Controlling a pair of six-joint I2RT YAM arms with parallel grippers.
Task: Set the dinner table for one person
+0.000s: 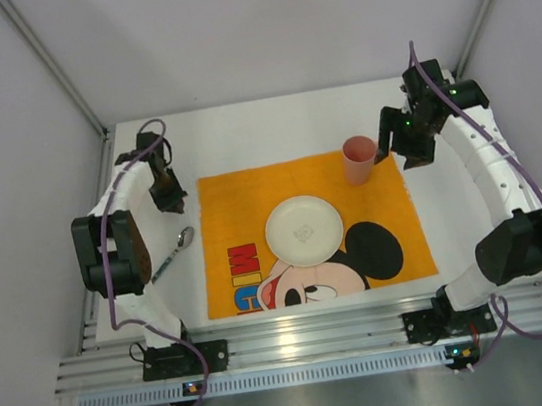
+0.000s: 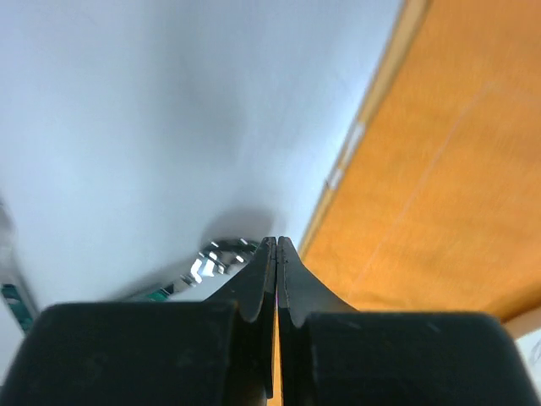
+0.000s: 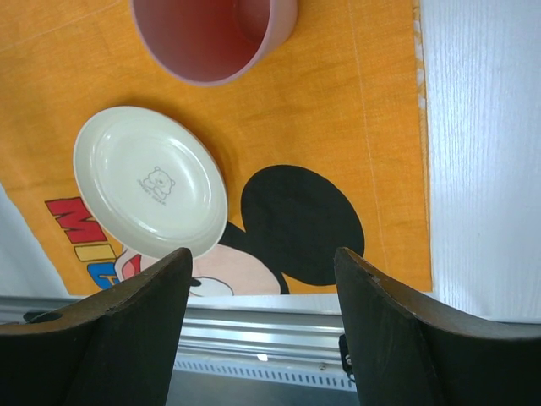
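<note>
Squarely on the matte white dinner table [image 1: 270, 122] lies a woven orange mouse-print cloth [image 1: 250, 196]. A round, glossy cream plate [image 1: 303, 230] sits at its middle, a tapered pink cup [image 1: 357, 160] near its far right corner. A shiny metal spoon [image 1: 175, 252] rests on bare tabletop left of the cloth. The left gripper [image 1: 174, 204] is pressed together, empty, near the spoon; the right gripper [image 1: 414, 155] stands apart, empty, beside the cup.

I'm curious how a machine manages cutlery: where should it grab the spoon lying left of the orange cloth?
The spoon lies flat on the dinner table, so a sideways approach finds little to pinch. Probably best is its thin handle, taken from straight above, with the left fingers straddling it.
</note>
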